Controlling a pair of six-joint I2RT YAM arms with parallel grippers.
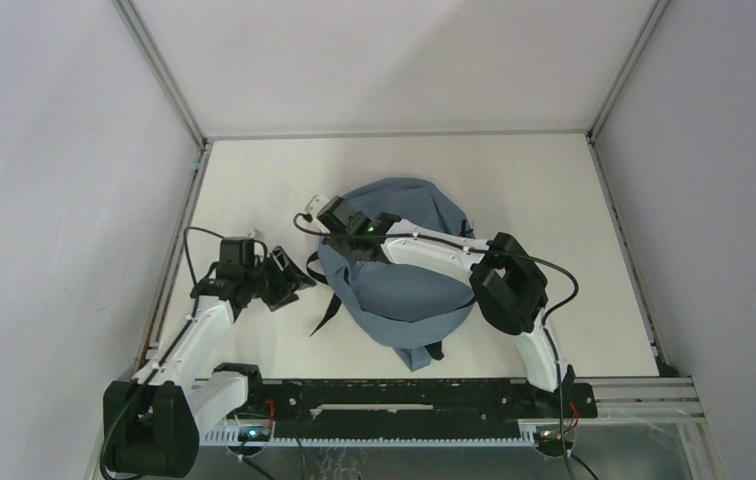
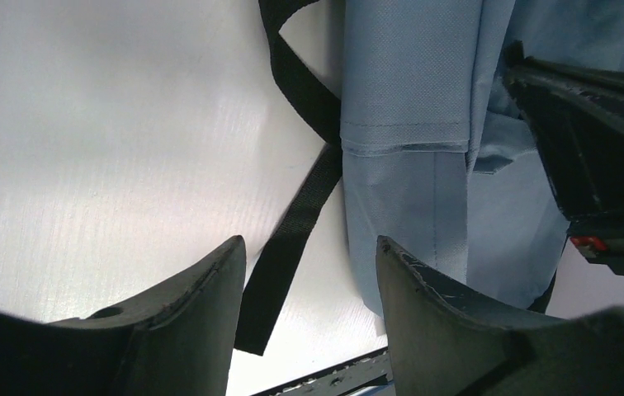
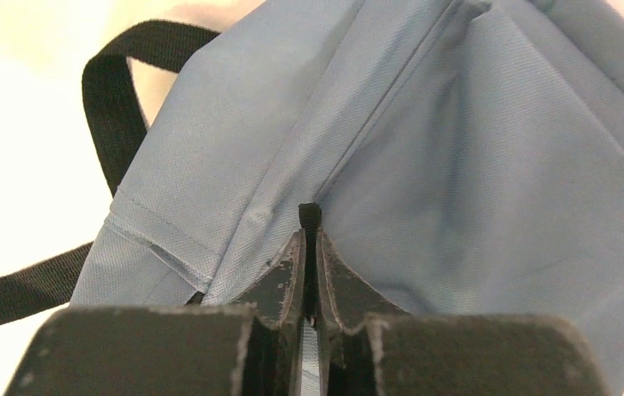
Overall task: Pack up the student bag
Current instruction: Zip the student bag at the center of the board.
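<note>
student bag: centre of table | right end effector: over it

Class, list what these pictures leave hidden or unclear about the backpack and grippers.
- Top view: the right arm crosses the soft blue-grey fabric backpack, hiding any opening.
- Right wrist view: the right gripper pinches a small black tab, too small to identify.
- Left wrist view: frame edges cut off the backpack.

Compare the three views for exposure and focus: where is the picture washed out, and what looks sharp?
Right wrist view: the table is blown out to white, yet the student bag shows a crisp weave. Left wrist view: a sheen lies across the table, the left tool dark and underlit. Top view: even light, only faint shadows.
</note>
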